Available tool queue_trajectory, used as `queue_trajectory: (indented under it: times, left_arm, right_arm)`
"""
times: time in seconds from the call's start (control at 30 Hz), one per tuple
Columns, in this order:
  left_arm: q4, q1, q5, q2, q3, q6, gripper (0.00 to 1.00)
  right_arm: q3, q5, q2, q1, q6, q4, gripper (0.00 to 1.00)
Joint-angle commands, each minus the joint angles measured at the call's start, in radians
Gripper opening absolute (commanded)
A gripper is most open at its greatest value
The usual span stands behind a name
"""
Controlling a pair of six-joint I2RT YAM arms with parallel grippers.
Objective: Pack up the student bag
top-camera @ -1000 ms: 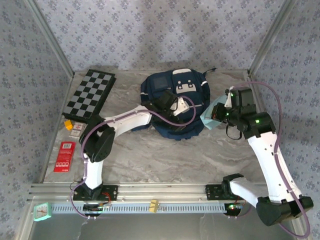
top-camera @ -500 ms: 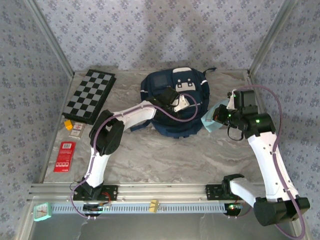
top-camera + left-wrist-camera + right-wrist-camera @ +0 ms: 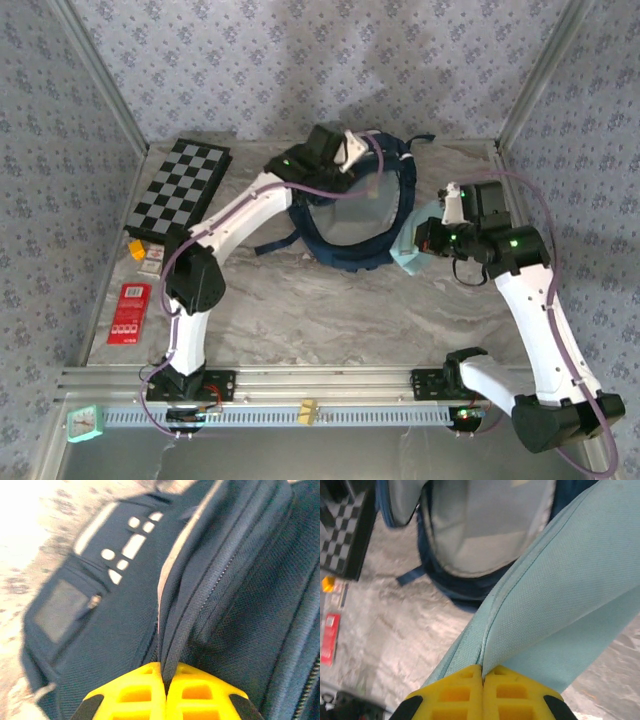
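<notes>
The student bag, a navy backpack, lies at the back middle of the table with its mouth pulled open and its grey lining showing. My left gripper is at the bag's far side. In the left wrist view this gripper is shut on the zippered edge of the bag's front flap, which it holds up. My right gripper hovers just right of the bag, shut on a light blue fabric pouch. In the right wrist view the pouch hangs from the right gripper beside the open bag.
A folded chessboard lies at the back left. Near it sit a small orange item, a small white card and a red packet. Patterned walls close in the back and both sides.
My left gripper shut on the bag's front flap and pulled it up and toward the back, opening the bag. My right gripper shifted slightly left with the pouch.
</notes>
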Motion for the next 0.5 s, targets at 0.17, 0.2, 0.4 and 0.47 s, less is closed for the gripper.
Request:
queue_trajectory:
  times: [0.17, 0.2, 0.4, 0.47]
  left_arm:
    - [-0.165, -0.020, -0.029, -0.040, 0.251, -0.160, 0.00]
    - [-0.187, -0.024, -0.031, -0.042, 0.266, -0.163, 0.00]
    - [-0.221, -0.030, -0.050, -0.071, 0.262, -0.192, 0.00]
    - [-0.226, -0.030, -0.056, -0.086, 0.253, -0.198, 0.00]
  right_arm:
    - [0.016, -0.123, 0.180, 0.213, -0.109, 0.283, 0.00]
    - [0.045, -0.127, 0.223, 0.226, -0.168, 0.285, 0.00]
    - [-0.035, -0.025, 0.379, 0.237, -0.393, 0.554, 0.00]
    - [-0.108, 0.002, 0.426, 0.220, -0.449, 0.662, 0.00]
